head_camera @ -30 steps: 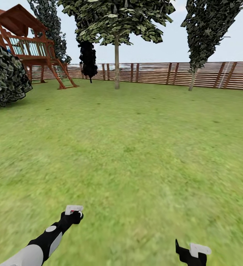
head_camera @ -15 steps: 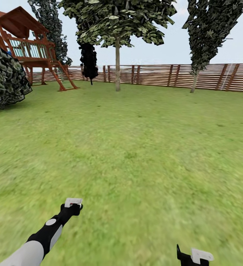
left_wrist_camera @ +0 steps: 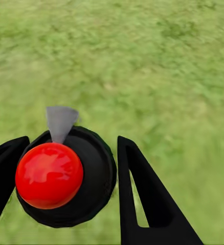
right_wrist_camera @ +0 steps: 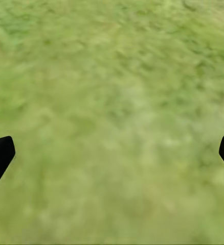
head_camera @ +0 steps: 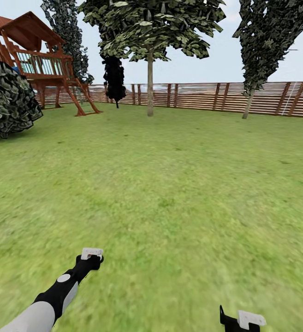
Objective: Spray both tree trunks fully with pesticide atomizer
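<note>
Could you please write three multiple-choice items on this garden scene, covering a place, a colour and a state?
1. Where does the wooden play tower stand?
A. far left by the fence
B. far right
C. beside the right pincer

2. What colour is the round cap on the pesticide atomizer?
A. blue
B. red
C. yellow

3. How is the right pincer?
A. shut on the atomizer
B. open over the grass
C. shut on a branch

Answers: 1 A, the head view shows it at left; 2 B, glossy red in the left wrist view; 3 B, fingers wide apart, bare grass between.
</note>
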`<state>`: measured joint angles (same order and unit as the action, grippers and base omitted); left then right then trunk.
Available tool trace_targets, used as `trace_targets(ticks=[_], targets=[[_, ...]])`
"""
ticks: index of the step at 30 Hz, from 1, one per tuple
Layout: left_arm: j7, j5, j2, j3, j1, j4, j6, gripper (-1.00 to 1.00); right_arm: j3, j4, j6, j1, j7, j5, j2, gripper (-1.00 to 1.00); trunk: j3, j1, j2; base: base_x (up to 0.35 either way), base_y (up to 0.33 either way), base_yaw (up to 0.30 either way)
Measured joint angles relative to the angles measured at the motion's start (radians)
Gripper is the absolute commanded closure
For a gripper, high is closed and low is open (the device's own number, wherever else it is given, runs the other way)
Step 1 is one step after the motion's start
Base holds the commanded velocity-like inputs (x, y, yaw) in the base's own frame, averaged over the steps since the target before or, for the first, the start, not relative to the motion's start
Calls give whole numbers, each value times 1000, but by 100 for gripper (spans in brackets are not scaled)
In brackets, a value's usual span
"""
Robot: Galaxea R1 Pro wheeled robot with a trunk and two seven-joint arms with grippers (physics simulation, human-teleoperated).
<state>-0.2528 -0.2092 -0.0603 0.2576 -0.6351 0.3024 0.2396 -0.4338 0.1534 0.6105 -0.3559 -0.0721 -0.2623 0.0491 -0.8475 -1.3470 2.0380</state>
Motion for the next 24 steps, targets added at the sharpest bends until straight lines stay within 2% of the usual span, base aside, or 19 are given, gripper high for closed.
trace_targets(ticks=[24], targets=[[-1, 2, -4, 0, 2, 0, 2, 100, 1, -1, -1, 4, 3, -2, -1, -100, 6, 0, 0, 339, 0, 0]])
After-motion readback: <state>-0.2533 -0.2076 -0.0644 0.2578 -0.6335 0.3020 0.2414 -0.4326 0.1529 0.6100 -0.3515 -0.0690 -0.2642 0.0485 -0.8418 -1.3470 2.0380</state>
